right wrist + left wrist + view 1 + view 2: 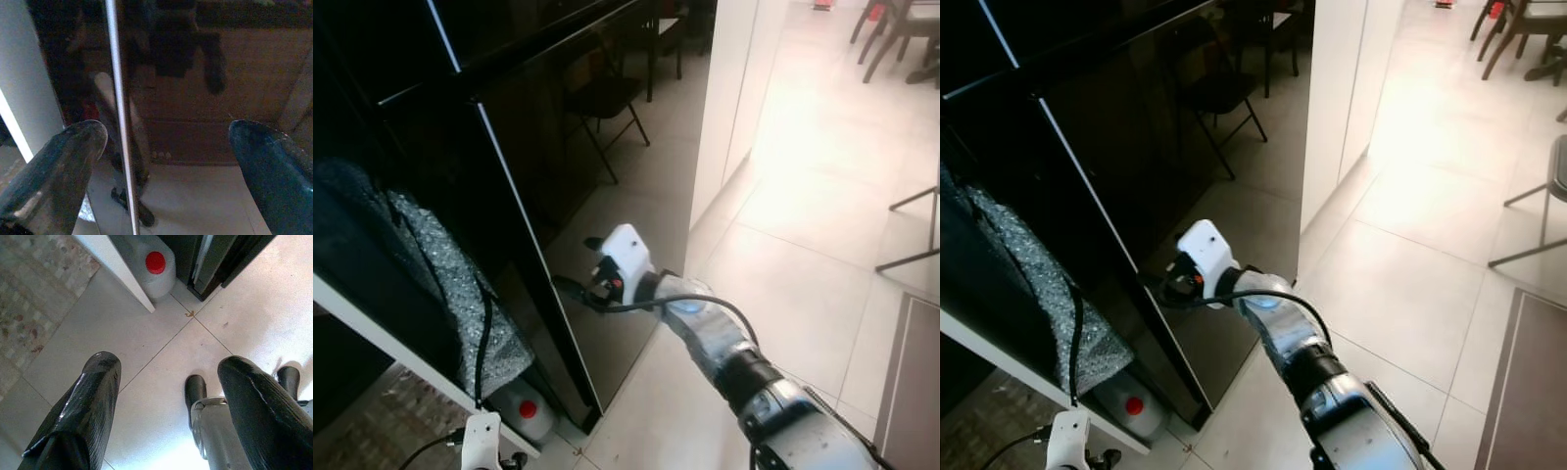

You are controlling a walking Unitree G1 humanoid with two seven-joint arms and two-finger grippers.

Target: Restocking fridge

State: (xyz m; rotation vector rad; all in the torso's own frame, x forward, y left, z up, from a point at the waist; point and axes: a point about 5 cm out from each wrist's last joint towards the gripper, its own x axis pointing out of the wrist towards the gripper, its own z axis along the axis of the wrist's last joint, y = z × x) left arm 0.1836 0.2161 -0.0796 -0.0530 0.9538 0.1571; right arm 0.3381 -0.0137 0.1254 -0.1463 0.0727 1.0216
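Your right gripper (166,161) is reaching out at the glossy black fridge door (607,196), its two black fingers (58,161) spread wide with nothing between them. In the right wrist view they are straddling the thin silver strip (120,122) that runs down the door's edge, though you cannot tell whether either finger is touching the panel. Your left gripper (166,406) is hanging low and pointing at the tiled floor (146,333), also spread and holding nothing.

You are looking at the opening step, judging by the door standing shut: nothing is in hand to stock yet. The next move is likely calling for a finger hooked behind that silver edge and a pull outward, with the arm swinging clear of the door's arc.

The fridge is standing on the robot's left, its dark front mirroring a folding chair and the floor. Near its foot, a white jug with a red cap (154,264) is sitting under a white shelf edge (391,352), just beside the door's bottom corner.
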